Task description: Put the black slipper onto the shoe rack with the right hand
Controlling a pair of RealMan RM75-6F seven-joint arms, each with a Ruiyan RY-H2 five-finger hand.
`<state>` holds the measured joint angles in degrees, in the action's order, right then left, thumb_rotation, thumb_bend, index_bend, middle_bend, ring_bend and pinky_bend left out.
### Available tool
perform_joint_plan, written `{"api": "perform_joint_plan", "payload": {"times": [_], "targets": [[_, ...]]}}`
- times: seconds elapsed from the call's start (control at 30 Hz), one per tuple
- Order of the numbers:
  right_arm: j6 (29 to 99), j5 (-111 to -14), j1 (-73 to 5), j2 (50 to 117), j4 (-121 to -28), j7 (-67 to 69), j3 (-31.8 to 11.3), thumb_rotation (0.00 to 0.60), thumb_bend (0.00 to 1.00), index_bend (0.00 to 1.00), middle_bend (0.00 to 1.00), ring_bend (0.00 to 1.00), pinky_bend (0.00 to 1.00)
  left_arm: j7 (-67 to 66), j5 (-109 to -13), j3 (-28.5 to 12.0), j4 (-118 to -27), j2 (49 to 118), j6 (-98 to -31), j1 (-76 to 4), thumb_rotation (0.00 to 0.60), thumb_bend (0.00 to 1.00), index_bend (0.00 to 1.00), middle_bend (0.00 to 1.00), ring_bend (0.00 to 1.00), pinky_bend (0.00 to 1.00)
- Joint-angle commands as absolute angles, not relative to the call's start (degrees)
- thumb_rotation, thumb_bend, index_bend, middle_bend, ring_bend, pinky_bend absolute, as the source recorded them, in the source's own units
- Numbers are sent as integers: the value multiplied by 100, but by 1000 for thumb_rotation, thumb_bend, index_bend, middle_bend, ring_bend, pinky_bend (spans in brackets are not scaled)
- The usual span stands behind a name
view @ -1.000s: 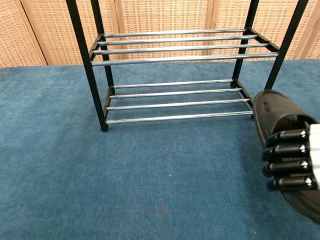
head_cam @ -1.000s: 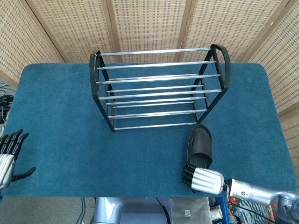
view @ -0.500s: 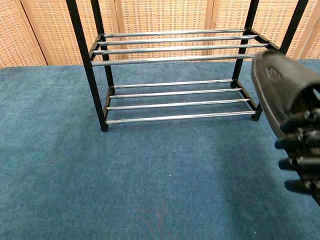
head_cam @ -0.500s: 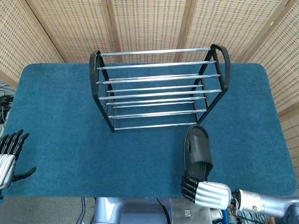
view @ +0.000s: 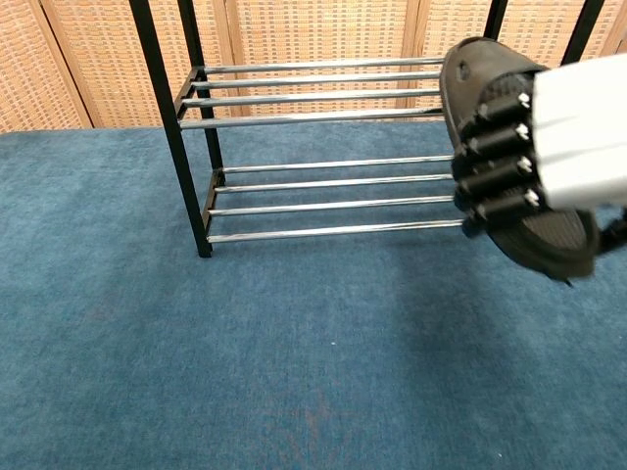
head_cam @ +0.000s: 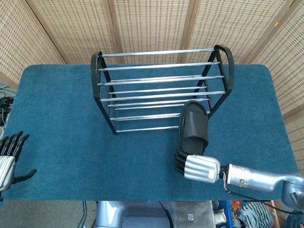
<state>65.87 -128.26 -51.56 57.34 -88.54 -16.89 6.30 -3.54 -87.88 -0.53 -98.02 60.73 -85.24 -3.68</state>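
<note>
Right hand (head_cam: 194, 164) has its dark fingers (view: 495, 147) wrapped across the heel end of the black slipper (head_cam: 193, 127), gripping it; silver back of the hand faces up in the head view and its metal forearm runs off toward the lower right edge. In the chest view the same hand (view: 549, 137) fills the upper right, fingers stacked one above another over the slipper's side, and the slipper (view: 529, 235) hangs clear of the blue carpeted worktop (head_cam: 57, 118). Slipper is a plain black slide with a broad strap over the forefoot and a textured footbed; material looks like matte rubber. Long axis runs from the hand away toward the shoe rack (head_cam: 161, 90), nearly straight front to back with a slight lean to the left; toe end points at the rack, heel end sits in the hand. In the head view the toe overlaps the rack's front lower rails near the right end frame; whether it touches them cannot be told. Rack is black-framed with chrome cross rails on several tiers, standing mid worktop toward the back. Left hand (head_cam: 8, 154) hovers above the near left edge of the worktop, well apart from everything, fingers extended and spread, holding nothing. Woven cane panels (head_cam: 152, 23) stand behind the worktop.
</note>
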Motion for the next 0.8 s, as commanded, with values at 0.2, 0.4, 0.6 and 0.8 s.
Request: {"api": "perform_joint_plan", "payload": {"times": [0.2,0.4,0.6,0.8], "targets": [[5741,-12495,-5873,5678,-8673,-1431,149,600,638,607,572,427,423,-257,-8638,-105,-9779,6041,-8386,-431,600,157,0,0,0,0],[5106,-12229,-6291,5654,-8490,-1358,-84,600,643,607,567,427,423,-271,-8548,-119,-9756,6052,-8244,-497,600,157,0,0,0,0],[4559,-12167,-6632,5629,-8329,-1227,-46,600,666,607,544,427,423,-269,-8441,-143,-9735,6058,-8125,-550,600,157,0,0,0,0],[4491,-12091,-6776,5743,-8133,-1144,-61,600,680,607,509,421,422,-222,-8281,-195,-9707,6048,-7973,-622,600,157,0,0,0,0]]}}
